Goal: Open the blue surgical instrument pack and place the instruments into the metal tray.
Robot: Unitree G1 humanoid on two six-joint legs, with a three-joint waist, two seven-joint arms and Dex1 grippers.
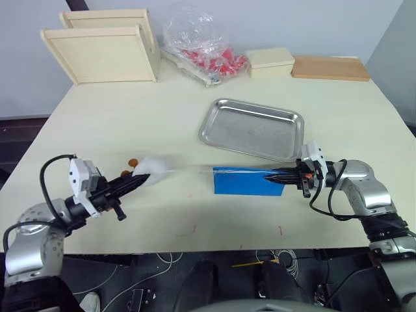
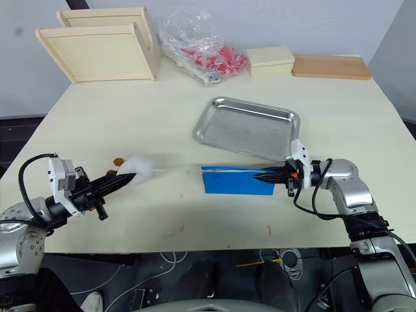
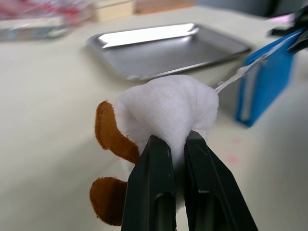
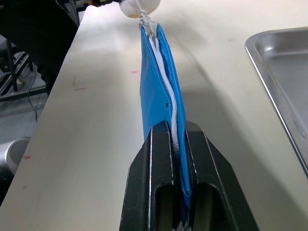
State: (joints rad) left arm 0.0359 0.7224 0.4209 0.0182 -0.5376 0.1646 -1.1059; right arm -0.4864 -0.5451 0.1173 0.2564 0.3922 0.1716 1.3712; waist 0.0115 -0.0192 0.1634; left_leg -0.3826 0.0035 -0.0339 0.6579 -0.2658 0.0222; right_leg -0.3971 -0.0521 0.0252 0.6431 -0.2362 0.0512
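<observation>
both hands reach inward (low over the table): right hand (image 1: pixel 281 175) clamps the blue pack (image 1: pixel 246 181), left hand (image 1: pixel 134 181) pinches its white pull (image 1: pixel 154 169).

Bright, even light overhead; shadows on the tabletop (image 1: pixel 130 117) stay soft. The tray (image 3: pixel 163 53) shows a white glare band along its far side. Wrist views blur towards the background; head views sharp.

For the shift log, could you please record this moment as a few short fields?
pack: blue surgical instrument pack on edge on the table, zipper up, not yet open
right gripper: jaws shut on the pack's end
left gripper: jaws shut on a white plush zipper pull, its cord taut to the pack
metal tray: empty, just beyond the pack
instruments: none visible
</observation>
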